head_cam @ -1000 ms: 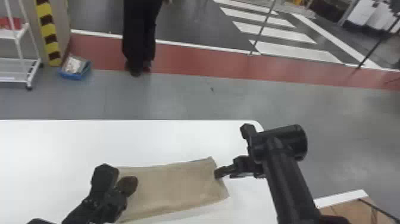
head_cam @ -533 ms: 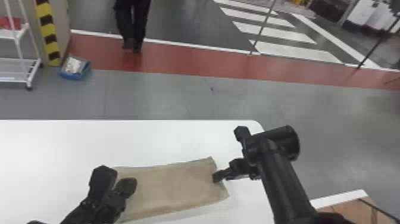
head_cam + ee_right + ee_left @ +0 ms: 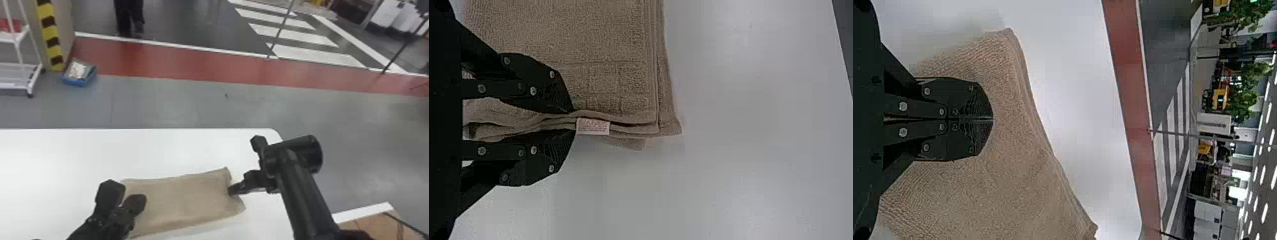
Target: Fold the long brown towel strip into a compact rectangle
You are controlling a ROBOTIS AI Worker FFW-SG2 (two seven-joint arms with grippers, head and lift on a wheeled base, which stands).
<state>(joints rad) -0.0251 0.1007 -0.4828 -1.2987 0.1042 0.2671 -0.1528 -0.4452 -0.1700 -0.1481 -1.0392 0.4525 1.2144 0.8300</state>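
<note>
While pinching the towel [image 3: 182,201] on the table [image 3: 63,156] by its layered edge [image 3: 634,119] in the right gripper [image 3: 574,120], with the closed left gripper [image 3: 992,120] over the other end, lift low and fold across slowly, keeping every layer caught and corners square.

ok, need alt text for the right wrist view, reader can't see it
The right gripper pinches the layered edge of a folded brown towel between two flat black fingers. A small white label sits on that edge, just past the fingertips, and the towel lies on a white table.
</note>
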